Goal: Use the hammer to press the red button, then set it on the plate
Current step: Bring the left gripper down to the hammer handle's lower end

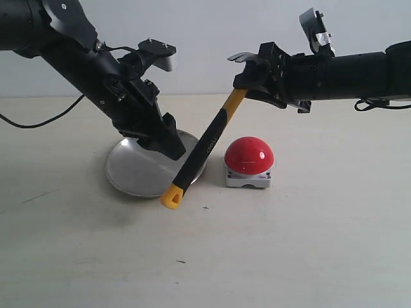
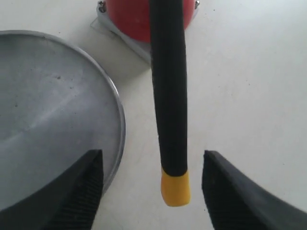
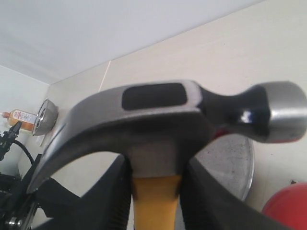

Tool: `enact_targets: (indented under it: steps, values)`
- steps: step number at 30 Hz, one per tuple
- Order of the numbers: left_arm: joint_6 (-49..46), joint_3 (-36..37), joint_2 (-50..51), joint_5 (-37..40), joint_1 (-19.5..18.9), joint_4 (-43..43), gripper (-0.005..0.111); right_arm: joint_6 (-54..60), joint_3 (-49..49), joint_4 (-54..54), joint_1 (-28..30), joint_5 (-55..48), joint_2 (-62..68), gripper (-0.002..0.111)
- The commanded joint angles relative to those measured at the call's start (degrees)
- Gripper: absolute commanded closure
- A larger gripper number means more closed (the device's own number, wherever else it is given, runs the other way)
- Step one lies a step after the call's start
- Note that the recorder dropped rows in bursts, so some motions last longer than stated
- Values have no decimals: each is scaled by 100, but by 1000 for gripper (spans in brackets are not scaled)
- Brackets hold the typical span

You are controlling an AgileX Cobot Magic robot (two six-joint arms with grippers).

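The hammer (image 1: 207, 142) hangs tilted, dark head up and yellow end low near the table. My right gripper (image 1: 262, 82) is shut on its yellow neck just under the head (image 3: 158, 120), the fingers (image 3: 117, 196) pressed on both sides. My left gripper (image 2: 151, 160) is open beside the plate (image 1: 128, 173); the handle's black grip (image 2: 169, 96) and yellow end (image 2: 175, 189) are still ahead of its fingertips, in line with the gap between them. The red button (image 1: 249, 155) sits on its grey base just right of the plate, under the handle's line.
A black cable (image 1: 38, 119) trails over the table at the far left. A small bottle (image 3: 19, 117) stands far off by the wall in the right wrist view. Bare table lies in front of the plate and the button.
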State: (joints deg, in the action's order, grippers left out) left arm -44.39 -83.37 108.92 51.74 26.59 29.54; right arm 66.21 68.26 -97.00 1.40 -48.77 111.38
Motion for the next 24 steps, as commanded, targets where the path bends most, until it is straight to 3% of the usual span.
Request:
enact_targets:
  steps: [1, 5, 15, 24]
  values:
    - [-215, 280, -6, -546, 32, 57, 47, -24, 79, -295, -7, -288, -140, 108]
    - [-593, 474, -6, -919, 32, 315, 47, -75, 252, -295, -7, -449, -140, 108]
    - [-1449, 486, 99, -982, 32, 1218, 47, -134, 309, -295, -7, -426, -140, 108]
    - [-1717, 486, 613, -1222, 32, 1426, 47, -134, 366, -295, -7, -342, -140, 108]
